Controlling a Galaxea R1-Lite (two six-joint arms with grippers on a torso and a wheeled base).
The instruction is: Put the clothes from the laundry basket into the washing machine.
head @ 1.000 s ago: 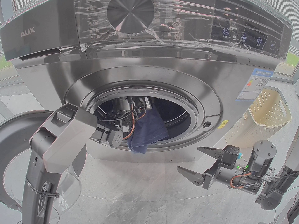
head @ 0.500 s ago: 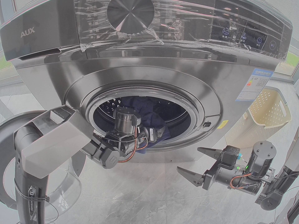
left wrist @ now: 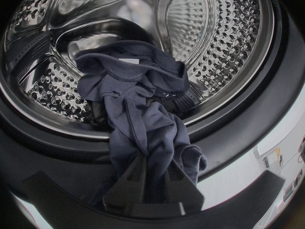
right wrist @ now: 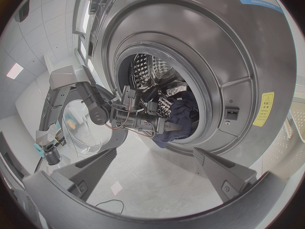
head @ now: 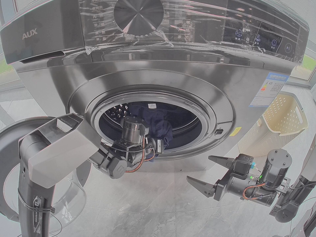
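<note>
Left gripper (left wrist: pixel 155 166) pinched shut on dark blue shirt (left wrist: pixel 139 112) at washing machine (head: pixel 197 79) door hole. Shirt lay mostly inside shiny drum (left wrist: pixel 222 32), one end over rim. Right gripper (head: pixel 199 168) hung wide open, holding nothing, low before machine. Laundry basket (head: pixel 286 119) stood beside machine.

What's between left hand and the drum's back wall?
The navy garment: gripped in the left hand, it trails over the door gasket into the drum. Left wrist view shows it.
</note>
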